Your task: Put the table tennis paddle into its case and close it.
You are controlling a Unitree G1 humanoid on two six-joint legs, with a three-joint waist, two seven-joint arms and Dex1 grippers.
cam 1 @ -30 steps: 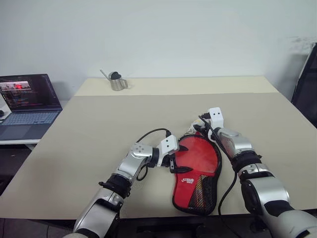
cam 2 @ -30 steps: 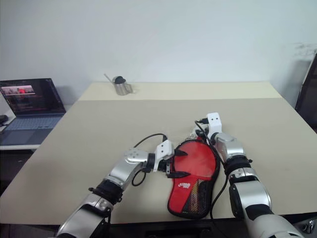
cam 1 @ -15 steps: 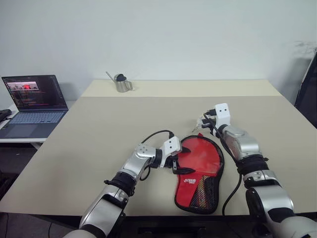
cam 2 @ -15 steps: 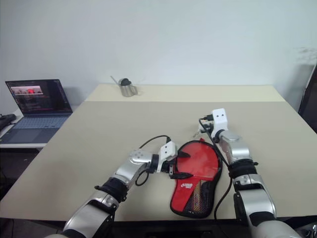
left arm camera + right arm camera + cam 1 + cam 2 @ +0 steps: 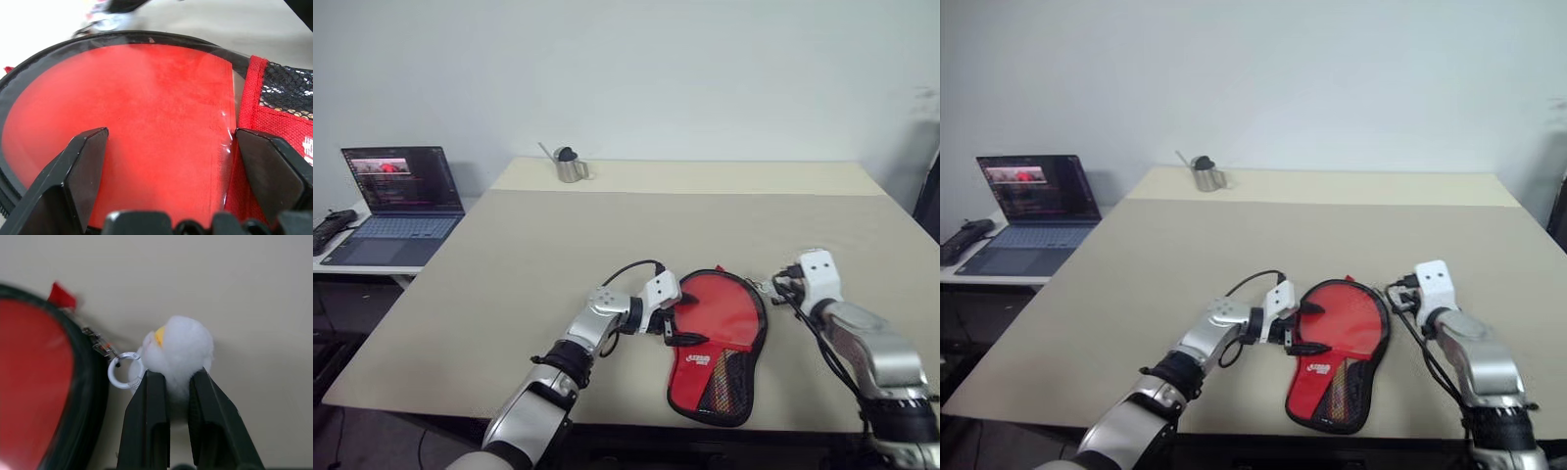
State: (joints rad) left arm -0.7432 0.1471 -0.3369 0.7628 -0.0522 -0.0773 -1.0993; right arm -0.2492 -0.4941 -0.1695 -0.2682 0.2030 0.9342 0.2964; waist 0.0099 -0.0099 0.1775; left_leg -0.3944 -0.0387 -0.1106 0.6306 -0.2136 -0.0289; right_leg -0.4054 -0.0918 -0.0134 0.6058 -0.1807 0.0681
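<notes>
The case (image 5: pixel 720 333) lies flat on the table, red with black trim; its mesh pocket and white logo are at the near end. The paddle is in the case, its red face showing through the clear window. My left gripper (image 5: pixel 685 319) is open at the case's left edge, its fingers (image 5: pixel 83 161) spread over the red front (image 5: pixel 146 103). To the right of the case's round end, my right gripper (image 5: pixel 177 377) is shut on a white fluffy pompom (image 5: pixel 178 347). A small ring (image 5: pixel 124 370) joins the pompom to the zip puller (image 5: pixel 100 345) on the case's black rim.
The beige table (image 5: pixel 607 225) runs far back, and a small metal pitcher (image 5: pixel 570 164) stands near its far edge. An open laptop (image 5: pixel 401 191) sits on a lower side table to the left, with a black device (image 5: pixel 333 230) beside it.
My right gripper has swung from the case's far end around to its right side and back toward me, carrying the pompom. The left gripper stays at the case's left edge. The camera has shifted.
</notes>
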